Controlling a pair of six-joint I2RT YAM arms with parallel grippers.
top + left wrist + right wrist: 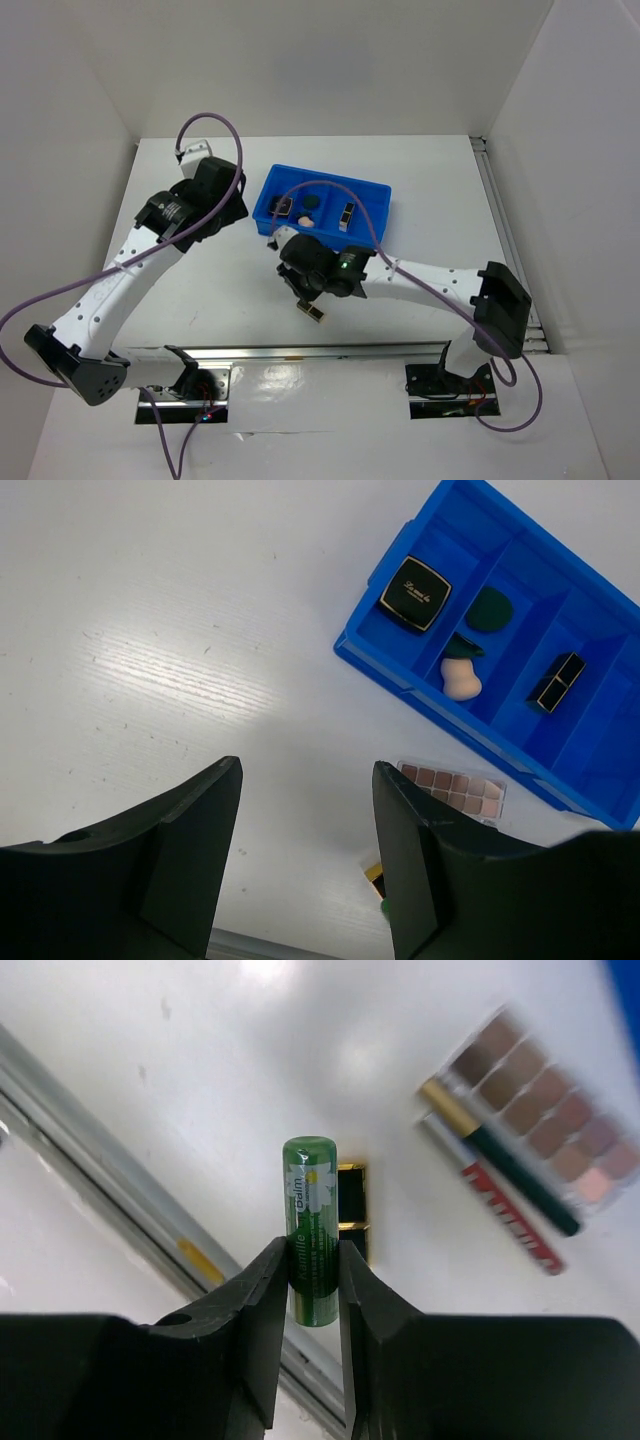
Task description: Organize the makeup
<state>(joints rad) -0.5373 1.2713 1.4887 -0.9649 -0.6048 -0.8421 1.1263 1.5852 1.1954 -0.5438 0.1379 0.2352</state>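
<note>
My right gripper [311,1250] is shut on a green lip-balm tube [309,1205], held above the table. Just in front of the tube a black-gold case [352,1210] lies flat on the table. Further back lie a dark green pencil with a gold cap [500,1155], a red-and-silver pencil [495,1205] and the pinkish palette [545,1110]. The blue tray [420,685] holds the black square compact [414,592], the dark green round piece [489,609], the peach sponge [461,678] and another black-gold case [556,682]. Left of the tray, my left gripper [307,770] hangs open with nothing in it.
The tray [325,178] sits at the table's back middle. A metal rail [300,352] runs along the near edge, close under the right wrist [322,268]. White walls stand on both sides and behind.
</note>
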